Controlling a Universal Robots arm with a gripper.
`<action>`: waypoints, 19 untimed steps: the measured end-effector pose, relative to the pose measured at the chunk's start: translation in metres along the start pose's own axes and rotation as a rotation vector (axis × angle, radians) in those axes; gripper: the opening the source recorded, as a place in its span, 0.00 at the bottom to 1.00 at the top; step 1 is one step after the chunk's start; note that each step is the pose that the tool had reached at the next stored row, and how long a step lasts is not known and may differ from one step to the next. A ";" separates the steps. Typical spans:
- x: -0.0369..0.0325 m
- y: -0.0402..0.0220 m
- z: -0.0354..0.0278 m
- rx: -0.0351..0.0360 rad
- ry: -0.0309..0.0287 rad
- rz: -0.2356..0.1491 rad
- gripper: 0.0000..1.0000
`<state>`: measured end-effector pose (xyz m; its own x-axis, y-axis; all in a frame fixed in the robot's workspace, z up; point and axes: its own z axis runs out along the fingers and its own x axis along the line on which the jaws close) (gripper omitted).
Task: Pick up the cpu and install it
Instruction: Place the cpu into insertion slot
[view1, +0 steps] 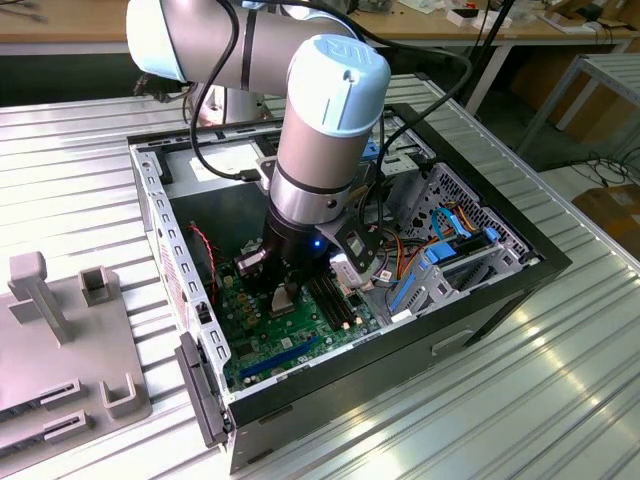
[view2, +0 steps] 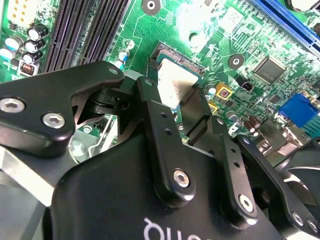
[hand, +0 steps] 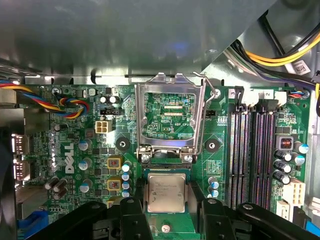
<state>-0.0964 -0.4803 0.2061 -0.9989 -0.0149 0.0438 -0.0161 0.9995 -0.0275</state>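
Small square cpu (hand: 165, 194), silvery-grey metal top up, level, just beside raised socket frame (hand: 169, 80).

The bench (view1: 560, 380) is lit brightly and streaked with glare; one spot of the motherboard (view2: 225, 45) is washed out white.

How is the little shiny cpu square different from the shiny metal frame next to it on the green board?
The cpu is a solid flat square; the metal frame is hollow, with the green board showing through its middle. The cpu is smaller than the metal frame. The cpu sits between the fingers of the end effector, while the metal frame lies free, swung open. Both are silvery metal.
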 end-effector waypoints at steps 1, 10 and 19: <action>0.0000 0.0000 0.0000 0.0001 0.0000 -0.001 0.44; 0.0006 -0.0013 0.0006 0.0001 -0.0004 -0.012 0.44; 0.0005 -0.0014 0.0035 -0.0011 -0.0004 -0.010 0.44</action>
<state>-0.0970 -0.4818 0.2028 -0.9987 -0.0251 0.0436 -0.0263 0.9993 -0.0259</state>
